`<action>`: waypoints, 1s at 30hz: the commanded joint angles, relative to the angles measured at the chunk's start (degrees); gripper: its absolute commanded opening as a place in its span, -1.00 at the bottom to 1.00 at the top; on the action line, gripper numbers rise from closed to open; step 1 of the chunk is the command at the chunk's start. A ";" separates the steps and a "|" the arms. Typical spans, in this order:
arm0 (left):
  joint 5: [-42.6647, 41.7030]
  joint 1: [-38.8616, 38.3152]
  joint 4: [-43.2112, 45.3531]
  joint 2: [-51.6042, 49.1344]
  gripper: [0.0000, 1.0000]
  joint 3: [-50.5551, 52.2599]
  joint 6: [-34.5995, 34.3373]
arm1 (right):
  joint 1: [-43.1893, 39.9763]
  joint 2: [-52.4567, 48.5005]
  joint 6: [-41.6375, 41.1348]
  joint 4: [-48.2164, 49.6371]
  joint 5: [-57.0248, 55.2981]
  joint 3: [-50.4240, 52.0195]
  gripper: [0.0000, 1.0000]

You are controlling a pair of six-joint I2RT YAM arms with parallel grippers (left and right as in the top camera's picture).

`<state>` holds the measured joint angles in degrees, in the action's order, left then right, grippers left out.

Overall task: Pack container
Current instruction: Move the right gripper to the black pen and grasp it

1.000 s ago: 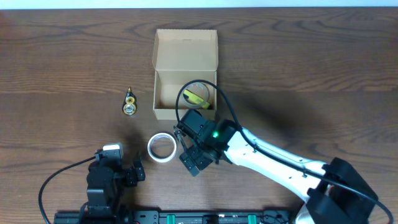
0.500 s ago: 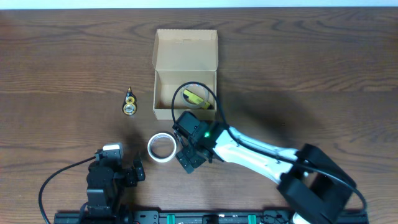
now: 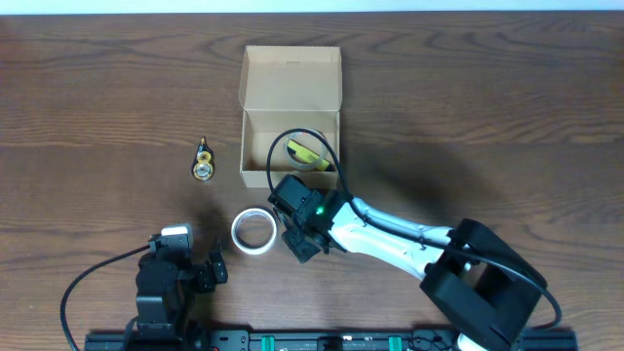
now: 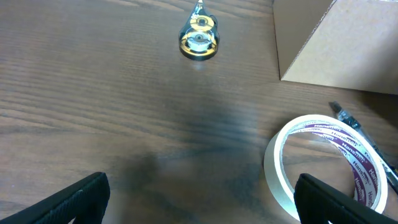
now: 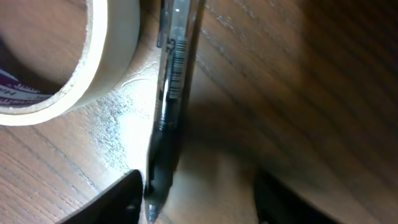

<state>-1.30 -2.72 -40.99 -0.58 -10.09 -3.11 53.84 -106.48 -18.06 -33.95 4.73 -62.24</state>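
Observation:
The container point(image 3: 292, 80) is a tan cardboard box standing open, flap lid folded back, with a yellow item point(image 3: 307, 153) inside. My right gripper point(image 3: 299, 244) is down at the table just right of a white tape roll point(image 3: 253, 232). A clear-and-black pen point(image 5: 171, 87) lies between its fingers in the right wrist view. The left finger point(image 5: 121, 199) is against the pen and the right finger point(image 5: 283, 200) stands apart from it. The right gripper point(image 5: 194, 202) is half closed and closing. My left gripper point(image 4: 202, 202) is open over bare wood, near the tape roll point(image 4: 323, 155).
A small gold, round object point(image 3: 203, 162) lies left of the box, also in the left wrist view point(image 4: 199, 38). The right arm's black cable point(image 3: 292, 141) loops over the box's front. The left arm's base point(image 3: 161, 288) sits at the near edge.
My right gripper has shifted slightly left toward the tape roll and its fingers have drawn closer together around the pen. The left arm has not moved.

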 commanded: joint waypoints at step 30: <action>0.37 0.22 -0.35 0.37 0.91 0.92 0.37 | 2.23 17.46 0.13 -12.00 0.48 -0.76 -0.97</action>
<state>-1.30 -2.72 -40.99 -0.58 -10.09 -3.11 54.37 -94.48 -18.46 -44.95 5.45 -62.87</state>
